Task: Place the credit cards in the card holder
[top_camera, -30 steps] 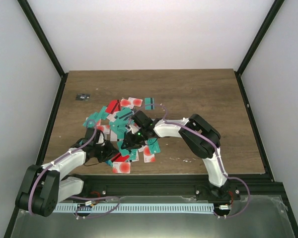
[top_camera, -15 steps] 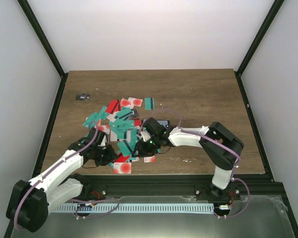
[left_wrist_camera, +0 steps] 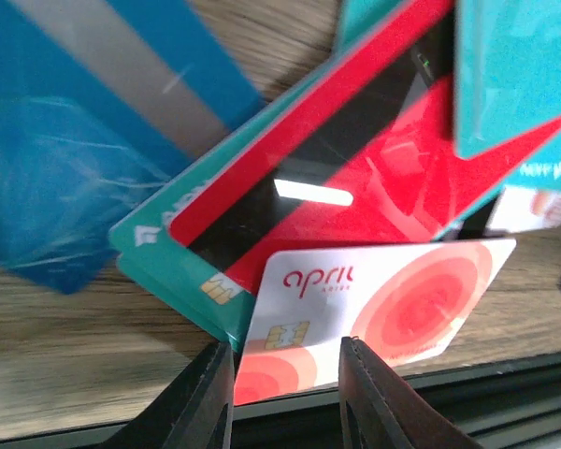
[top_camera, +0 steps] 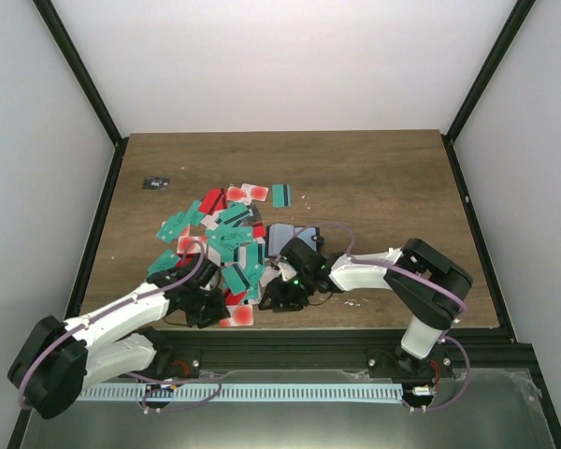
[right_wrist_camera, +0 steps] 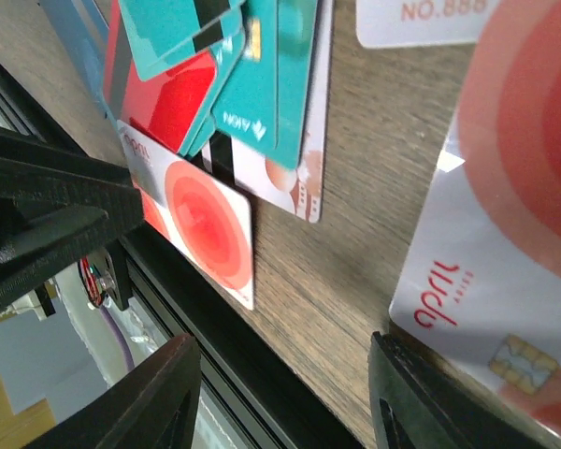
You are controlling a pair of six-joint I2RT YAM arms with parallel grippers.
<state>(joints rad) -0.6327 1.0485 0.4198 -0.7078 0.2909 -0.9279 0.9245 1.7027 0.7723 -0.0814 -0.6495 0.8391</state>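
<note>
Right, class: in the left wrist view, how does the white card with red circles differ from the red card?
The white card shows a chip and the word april; the red card shows a black stripe. The white card lies on top, while the red card is partly covered by it and by a teal card. The white card sits nearer the table's edge than the red card. Both are thin rectangles.

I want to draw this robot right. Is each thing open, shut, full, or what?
left gripper: open, straddling the corner of a white card.
right gripper: open, holding nothing.
credit cards: loose, overlapping in a heap on the table.
card holder: lying flat, looks open, no card seen inside.
</note>
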